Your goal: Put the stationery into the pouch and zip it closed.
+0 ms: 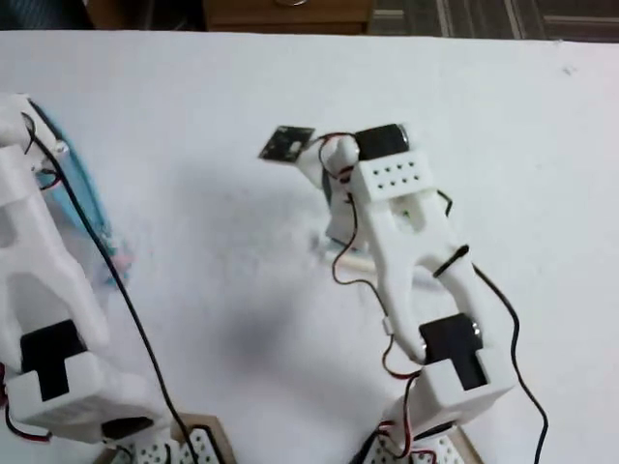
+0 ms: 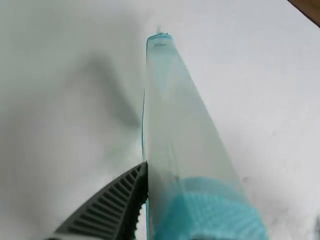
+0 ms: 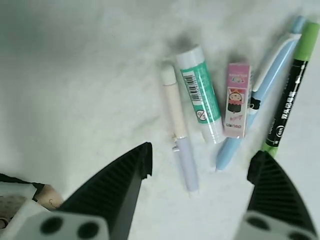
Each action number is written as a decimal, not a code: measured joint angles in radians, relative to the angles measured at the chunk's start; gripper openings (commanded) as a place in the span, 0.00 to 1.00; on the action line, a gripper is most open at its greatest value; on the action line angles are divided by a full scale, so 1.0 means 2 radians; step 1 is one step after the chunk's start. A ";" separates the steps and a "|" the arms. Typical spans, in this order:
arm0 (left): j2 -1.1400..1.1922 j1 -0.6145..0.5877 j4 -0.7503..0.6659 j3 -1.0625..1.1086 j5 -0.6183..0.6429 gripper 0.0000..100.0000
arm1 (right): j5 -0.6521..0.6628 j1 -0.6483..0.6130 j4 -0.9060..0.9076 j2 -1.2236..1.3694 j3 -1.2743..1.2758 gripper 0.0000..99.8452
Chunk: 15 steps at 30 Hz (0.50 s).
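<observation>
The white table [image 1: 193, 97] has two white arms on it. In the view from above, the left arm [image 1: 39, 290] is at the 9 o'clock side of the table. The right arm [image 1: 406, 242] comes up from 6 o'clock and ends near the middle.

The pouch [image 2: 175, 130] is see-through and light blue. From above, the pouch [image 1: 82, 203] lies at the 9 o'clock edge of the table, partly under the left arm. The left claw [image 2: 145, 175] is clenched on the pouch. Its grey ridged finger [image 2: 110, 210] presses on one long edge. The pouch stands on its thin side and runs away from the claw to a narrow end.

The right claw [image 3: 202, 155] is released, and its two dark fingers [image 3: 125, 185] stand wide apart with nothing in them. It hangs above the stationery, which lies on the table and is not in the pouch.

There are five pieces in a row, close together. First is a thin pale pen [image 3: 180, 135] with a light purple end. Just beside it is a green glue stick [image 3: 200, 95] with a white cap. Next is a pink eraser [image 3: 236, 100], touching the glue stick. After that comes a blue pen [image 3: 260, 90]. Last is a green marker [image 3: 290, 90] with a black middle, just beside the blue pen.
</observation>
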 measured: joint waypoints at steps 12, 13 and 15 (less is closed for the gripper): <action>-0.074 0.049 0.001 0.028 0.046 0.04 | -0.001 0.001 0.000 0.002 0.000 0.31; -0.091 0.063 0.001 0.030 0.050 0.05 | -0.001 0.002 0.000 0.002 0.000 0.31; -0.124 0.091 0.001 0.030 0.053 0.08 | -0.001 0.001 0.000 0.002 0.000 0.31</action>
